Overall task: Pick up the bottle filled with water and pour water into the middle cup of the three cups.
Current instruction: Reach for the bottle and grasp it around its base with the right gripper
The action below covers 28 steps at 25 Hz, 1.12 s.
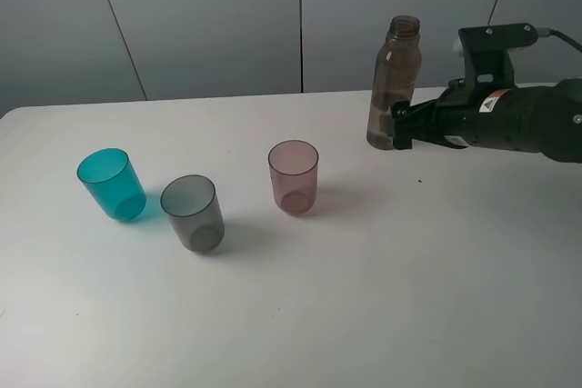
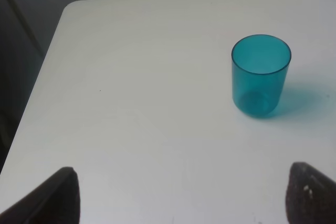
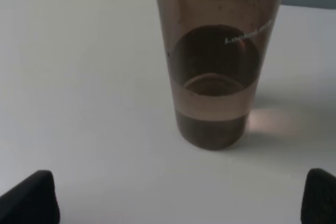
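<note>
The smoky brown bottle (image 1: 393, 84) stands upright at the back right of the white table (image 1: 364, 297), uncapped, with water in its lower part. My right gripper (image 1: 397, 126) is open beside the bottle's base, just short of it; in the right wrist view the bottle (image 3: 216, 61) stands ahead of the two fingertips (image 3: 31, 195), not between them. The three cups stand in a row at the left: teal (image 1: 111, 184), grey middle cup (image 1: 193, 213), pink (image 1: 293, 176). My left gripper (image 2: 181, 195) is open, its dark fingertips (image 2: 58, 195) apart, with the teal cup (image 2: 260, 75) ahead of it.
The table's left edge and rounded corner (image 2: 71, 9) lie near the teal cup. Grey wall panels (image 1: 218, 15) stand behind the table. The black right arm (image 1: 518, 120) reaches in from the right edge, low over the table.
</note>
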Motion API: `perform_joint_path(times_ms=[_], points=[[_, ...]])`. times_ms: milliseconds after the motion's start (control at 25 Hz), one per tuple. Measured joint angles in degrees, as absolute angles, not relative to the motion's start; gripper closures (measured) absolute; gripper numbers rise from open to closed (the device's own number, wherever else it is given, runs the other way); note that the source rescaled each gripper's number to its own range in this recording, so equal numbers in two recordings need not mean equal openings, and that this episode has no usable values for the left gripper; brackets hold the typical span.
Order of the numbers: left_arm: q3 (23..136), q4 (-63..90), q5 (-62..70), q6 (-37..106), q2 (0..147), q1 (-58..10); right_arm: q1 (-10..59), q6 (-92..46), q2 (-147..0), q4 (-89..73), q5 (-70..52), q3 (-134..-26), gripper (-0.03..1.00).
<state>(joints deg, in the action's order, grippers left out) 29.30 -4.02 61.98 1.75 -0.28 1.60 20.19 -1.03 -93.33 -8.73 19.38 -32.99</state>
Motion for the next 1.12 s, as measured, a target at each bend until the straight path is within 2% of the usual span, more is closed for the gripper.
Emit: perform_joint_path(times_ms=[400, 840, 1120], points=[[29.30, -4.02, 61.98, 1.75, -0.28, 1.60, 20.19, -1.15, -105.61, -7.40, 43.77, -32.77, -0.03], [29.30, -4.02, 61.98, 1.75, -0.28, 1.60, 19.98, -4.93, -115.25, -8.98, 56.69, -34.36, -0.03], [29.30, -4.02, 61.98, 1.75, -0.28, 1.60, 19.98, -4.63, -117.65, -9.71, 58.36, -38.12, -0.03]])
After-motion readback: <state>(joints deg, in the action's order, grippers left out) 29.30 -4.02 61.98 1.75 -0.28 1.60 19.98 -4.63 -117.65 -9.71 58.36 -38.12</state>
